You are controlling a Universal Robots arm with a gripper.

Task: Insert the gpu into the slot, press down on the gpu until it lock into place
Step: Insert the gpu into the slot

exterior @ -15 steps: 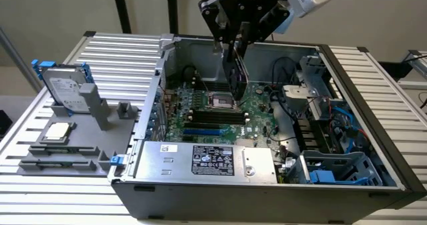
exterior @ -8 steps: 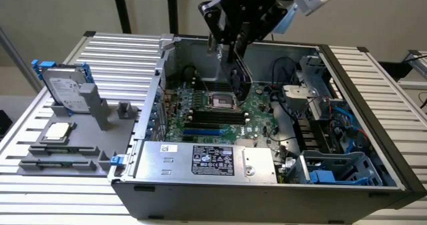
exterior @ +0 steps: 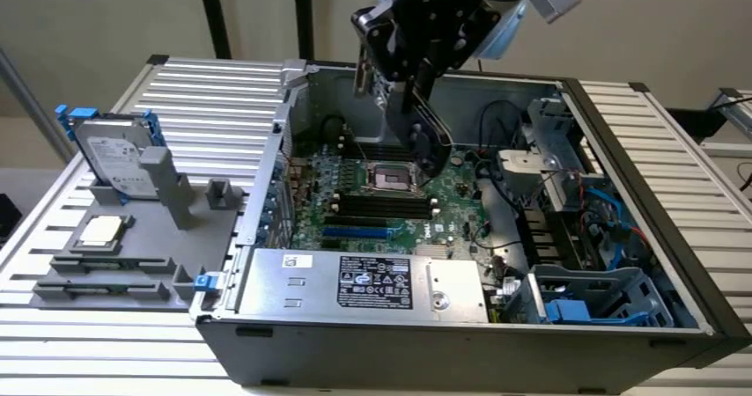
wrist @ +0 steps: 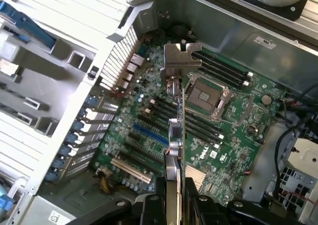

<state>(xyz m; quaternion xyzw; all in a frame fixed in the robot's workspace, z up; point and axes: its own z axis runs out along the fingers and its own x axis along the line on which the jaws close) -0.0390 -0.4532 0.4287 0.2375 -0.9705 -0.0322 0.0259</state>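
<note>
My gripper (exterior: 406,92) hangs over the open computer case, shut on the gpu (exterior: 425,141), a thin black card that points down toward the motherboard (exterior: 453,198). In the wrist view the gpu (wrist: 175,130) shows edge-on between the fingers (wrist: 175,192), its metal bracket (wrist: 178,56) at the far end. The card is still in the air above the board, over the CPU socket (exterior: 394,178) and memory strips. The slot (exterior: 356,233), a long bright-blue strip, lies on the board nearer the power supply; in the wrist view the slot (wrist: 148,134) sits to one side of the card's edge, with nothing in it.
A silver labelled power-supply box (exterior: 364,282) fills the case's near side. Black memory strips (exterior: 382,207) run parallel to the slot. Cables and a blue drive cage (exterior: 587,301) crowd the exterior view's right. A grey fixture with a hard drive (exterior: 112,154) stands outside the case at the exterior view's left.
</note>
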